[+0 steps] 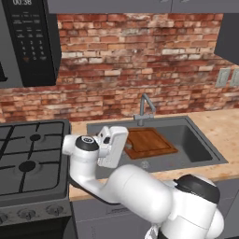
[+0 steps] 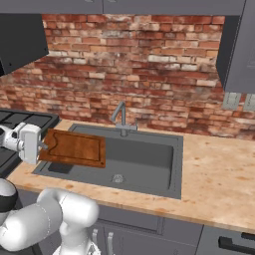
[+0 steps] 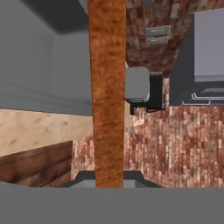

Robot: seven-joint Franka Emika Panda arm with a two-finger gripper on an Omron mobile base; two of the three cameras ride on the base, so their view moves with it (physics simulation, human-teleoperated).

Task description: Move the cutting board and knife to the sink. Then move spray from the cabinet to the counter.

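One cutting board [image 2: 74, 147], clamped at its edge by the closed gripper [image 2: 44, 146], hangs over one sink [image 2: 149, 164]

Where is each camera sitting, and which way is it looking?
Left base view: behind the arm on its left, looking forward and down at the sink, faucet and stove; the white arm rises lower right.
Right base view: behind on its right, facing the sink from the other side; the arm rises lower left, its tool shut on the cutting board.
Hand view: on the hand, looking along the board's edge toward the brick wall.
Both base views share sink, faucet, board.
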